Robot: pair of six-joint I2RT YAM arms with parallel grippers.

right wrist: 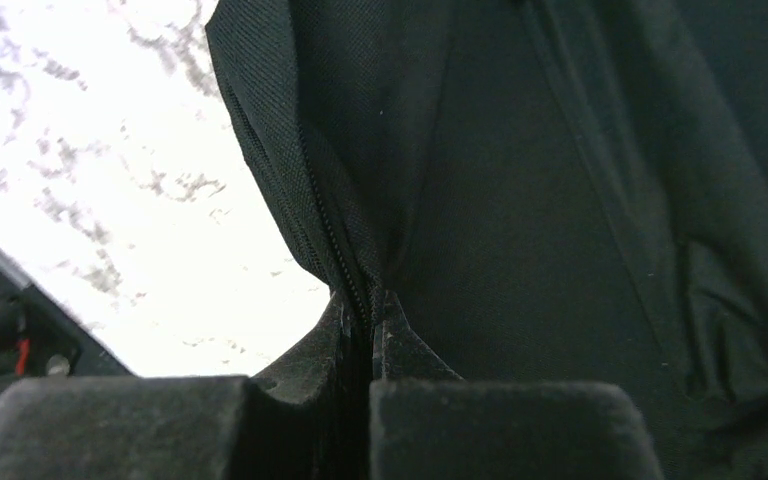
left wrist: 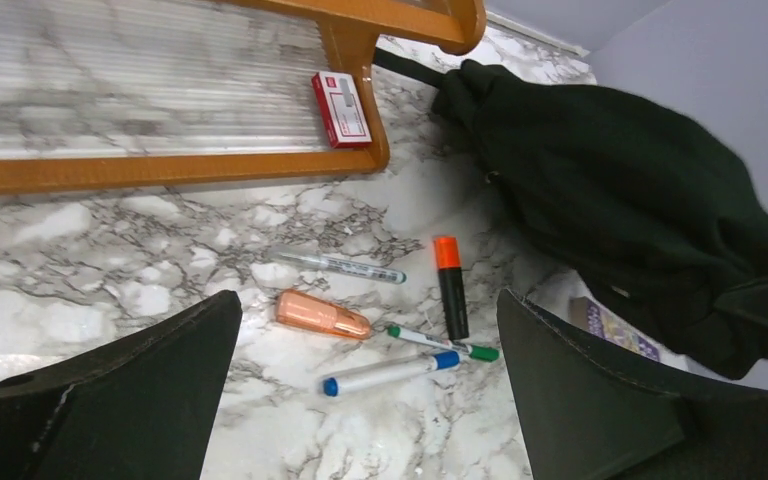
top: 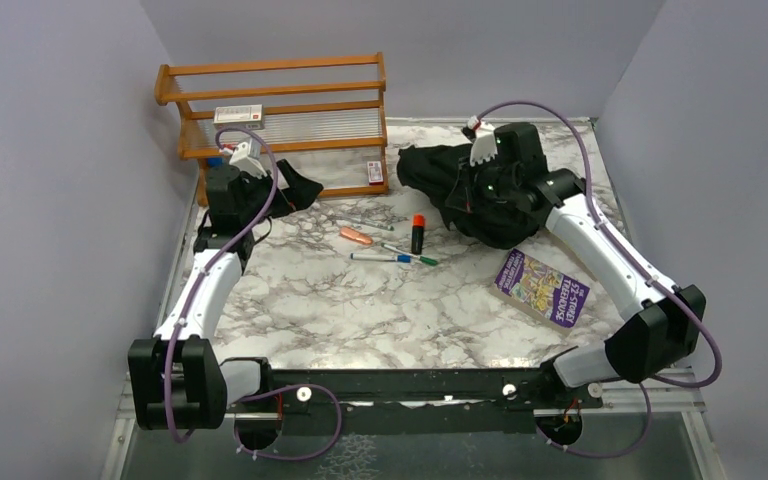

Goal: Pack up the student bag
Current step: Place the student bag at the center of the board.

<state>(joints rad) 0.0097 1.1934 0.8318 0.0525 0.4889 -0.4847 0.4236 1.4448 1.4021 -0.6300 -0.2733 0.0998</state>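
Note:
The black student bag (top: 445, 180) lies slumped at the back right of the marble table; it also shows in the left wrist view (left wrist: 620, 170). My right gripper (top: 475, 183) is on top of it. In the right wrist view the gripper (right wrist: 372, 305) is shut on a fold of the bag (right wrist: 560, 200) along a zipper edge. My left gripper (top: 295, 190) hangs open and empty in front of the wooden rack (top: 280, 110). In the left wrist view its fingers (left wrist: 110, 400) frame the pens below.
Between the arms lie an orange case (left wrist: 322, 314), a black marker with an orange cap (left wrist: 450, 285), a blue marker (left wrist: 385, 372), a green pen (left wrist: 440, 342) and a silver pen (left wrist: 340, 265). A purple book (top: 542, 287) lies at right. A red-white box (left wrist: 341, 108) sits on the rack's bottom shelf.

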